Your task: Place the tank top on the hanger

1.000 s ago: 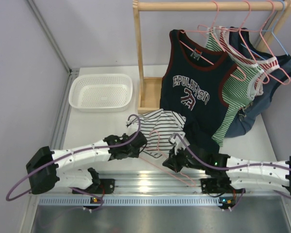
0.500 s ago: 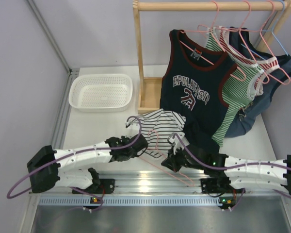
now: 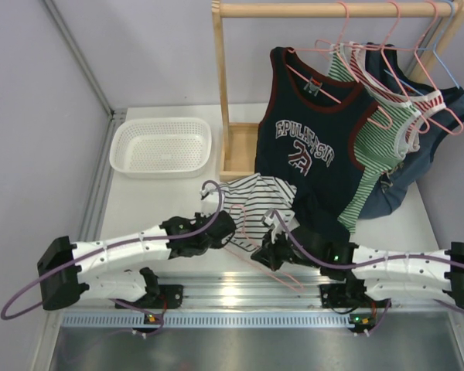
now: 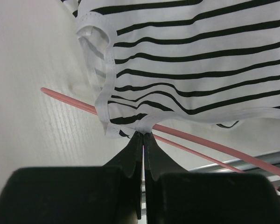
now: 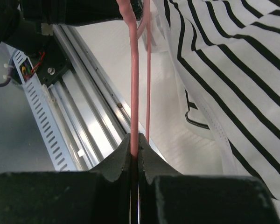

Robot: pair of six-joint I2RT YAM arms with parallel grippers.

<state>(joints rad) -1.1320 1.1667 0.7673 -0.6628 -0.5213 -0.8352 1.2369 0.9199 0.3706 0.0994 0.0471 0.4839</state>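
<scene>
A white bench (image 3: 155,209) stands in a corner of plain lilac walls (image 3: 147,54), with a grey metal strip (image 3: 77,54) slanting down the left wall. A wooden rack (image 3: 220,85) rises at the back right, and a navy top (image 3: 309,147) and a green striped top (image 3: 379,131) hang from its rail. A white perforated basket (image 3: 161,147) sits just left of the rack's base. An aluminium rail (image 3: 240,290) edges the bench's near side, with grey sheet metal (image 3: 247,348) below it. The light is even and soft.

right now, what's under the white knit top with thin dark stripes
A thin pink wire hanger passes under the hem of the white dark-striped knit top, over the white table. Fabric hides how far the rest of its frame runs beneath.
</scene>
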